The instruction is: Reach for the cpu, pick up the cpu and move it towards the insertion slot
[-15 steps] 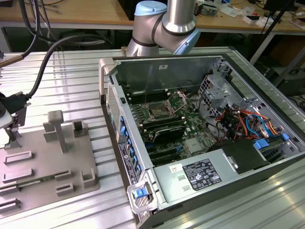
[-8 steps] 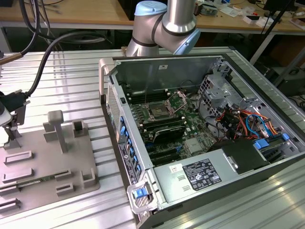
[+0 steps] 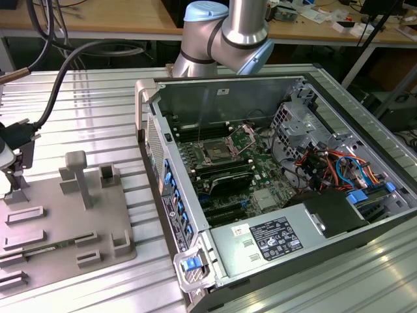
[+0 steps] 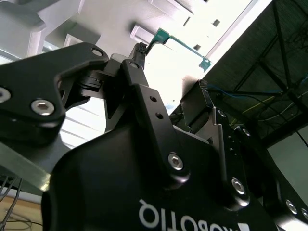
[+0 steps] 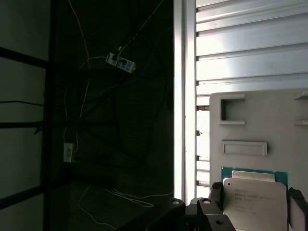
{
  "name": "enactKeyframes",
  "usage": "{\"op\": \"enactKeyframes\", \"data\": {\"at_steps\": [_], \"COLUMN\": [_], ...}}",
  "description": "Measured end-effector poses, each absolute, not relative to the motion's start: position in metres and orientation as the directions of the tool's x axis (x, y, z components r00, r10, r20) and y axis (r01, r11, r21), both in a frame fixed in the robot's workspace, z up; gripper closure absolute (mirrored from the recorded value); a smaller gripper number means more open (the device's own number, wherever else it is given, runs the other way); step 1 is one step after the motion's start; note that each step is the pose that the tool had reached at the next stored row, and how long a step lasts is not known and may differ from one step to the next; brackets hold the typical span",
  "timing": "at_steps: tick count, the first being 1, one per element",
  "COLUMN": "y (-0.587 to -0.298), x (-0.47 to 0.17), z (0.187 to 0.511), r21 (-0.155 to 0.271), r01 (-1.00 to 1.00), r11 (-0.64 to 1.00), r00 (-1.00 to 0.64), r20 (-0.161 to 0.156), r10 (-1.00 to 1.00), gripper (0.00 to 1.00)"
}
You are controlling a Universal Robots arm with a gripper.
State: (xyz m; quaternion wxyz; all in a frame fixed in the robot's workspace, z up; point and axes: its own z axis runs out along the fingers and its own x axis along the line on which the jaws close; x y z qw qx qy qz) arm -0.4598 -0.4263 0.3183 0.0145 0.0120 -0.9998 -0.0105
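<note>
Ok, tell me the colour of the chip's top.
Whitish silver; the chip shows best in the first wrist view.

In the first wrist view the cpu [image 5: 257, 204] is cut off by the picture's edge. In the exterior view the gripper [image 3: 14, 176] and the grey plate [image 3: 65, 215] run off the left edge.

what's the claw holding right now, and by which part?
The cpu. The claw brackets the cpu at two opposite edges, over the grey fixture plate, with the cpu clamped; whether it is lifted cannot be told.
</note>
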Motion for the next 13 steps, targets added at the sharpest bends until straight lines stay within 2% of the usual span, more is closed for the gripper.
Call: {"op": "enactKeyframes", "data": {"at_steps": [13], "y": [-0.4263], "x": [-0.4597], "z": [0.3215], "r21": [0.021], "r01": [-0.024], "r11": [0.999], "r00": [-0.999], "r20": [0.029], "r10": [-0.024], "gripper": [0.45]}}
